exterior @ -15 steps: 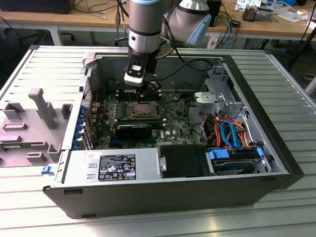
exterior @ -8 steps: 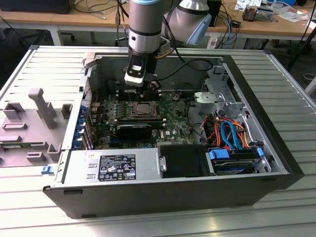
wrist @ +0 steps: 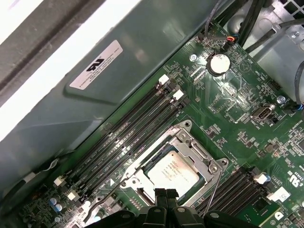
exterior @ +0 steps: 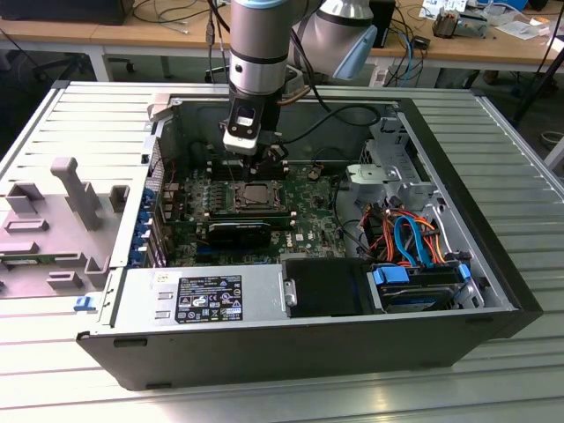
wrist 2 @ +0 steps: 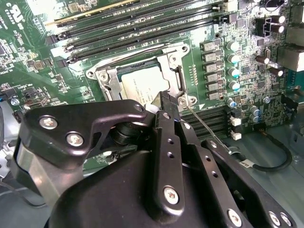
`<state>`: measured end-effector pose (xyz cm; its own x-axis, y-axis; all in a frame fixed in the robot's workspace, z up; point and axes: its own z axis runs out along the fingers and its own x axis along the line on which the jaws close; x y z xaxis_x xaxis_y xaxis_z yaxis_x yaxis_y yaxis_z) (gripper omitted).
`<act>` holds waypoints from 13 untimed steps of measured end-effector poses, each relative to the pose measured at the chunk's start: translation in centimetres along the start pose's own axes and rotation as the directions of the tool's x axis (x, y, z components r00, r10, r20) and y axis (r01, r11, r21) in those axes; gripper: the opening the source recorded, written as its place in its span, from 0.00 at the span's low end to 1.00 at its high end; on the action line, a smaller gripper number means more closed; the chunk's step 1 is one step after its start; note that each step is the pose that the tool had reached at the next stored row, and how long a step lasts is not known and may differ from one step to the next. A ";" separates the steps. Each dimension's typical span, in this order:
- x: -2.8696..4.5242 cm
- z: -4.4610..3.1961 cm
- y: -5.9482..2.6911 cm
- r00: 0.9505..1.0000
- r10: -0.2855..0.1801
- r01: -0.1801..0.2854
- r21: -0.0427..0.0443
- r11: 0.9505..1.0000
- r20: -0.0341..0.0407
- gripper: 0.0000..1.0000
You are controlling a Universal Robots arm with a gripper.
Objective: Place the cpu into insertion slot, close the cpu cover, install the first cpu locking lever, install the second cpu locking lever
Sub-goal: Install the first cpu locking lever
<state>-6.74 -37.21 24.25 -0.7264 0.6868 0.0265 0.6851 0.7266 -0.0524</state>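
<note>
Exterior view, arm: it reaches down from above into the open case (exterior: 291, 357), which lies on a slatted metal table (exterior: 493, 388).
Exterior view, gripper (exterior: 257, 164): it hangs just above the socket on the green board (exterior: 313, 231).
Exterior view, cpu (exterior: 256, 196): it sits in the socket in the middle of the board, right under the tool.
Exterior view, power supply (exterior: 203, 295): a grey box along the near wall of the case, well apart from the socket.
Second wrist view, gripper (wrist 2: 164, 97): the black fingers (wrist 2: 166, 111) lie pressed together with nothing seen between them, and the tip is at a corner of the socket.
Second wrist view, cpu (wrist 2: 140, 85): it is seated flat, its grey top showing through the window of the cover (wrist 2: 110, 80), which lies down over it.
Second wrist view, lever (wrist 2: 204, 126): a thin wire slanting away from the socket corner beside the fingertip. Whether they touch cannot be told.
First wrist view, gripper (wrist: 166, 194): the fingers are closed against each other, with the tip at the edge of the socket.
First wrist view, cpu (wrist: 173, 172): it is framed by the cover (wrist: 197, 153), with the memory slots (wrist: 133, 135) just beside.
First wrist view, lever (wrist: 214, 187): it runs along one side of the socket.
First wrist view, battery (wrist: 218, 63): a round cell, well apart from the socket.
</note>
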 end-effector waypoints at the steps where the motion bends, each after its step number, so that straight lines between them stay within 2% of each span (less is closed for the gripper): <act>1: 0.00 0.00 0.00 1.000 -0.002 0.002 0.000 1.000 0.000 0.11; 13: 0.00 0.00 0.00 1.000 -0.022 0.022 0.001 1.000 0.001 0.11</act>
<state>-6.74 -37.21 24.25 -0.7415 0.6704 0.0265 0.6687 0.7417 -0.0525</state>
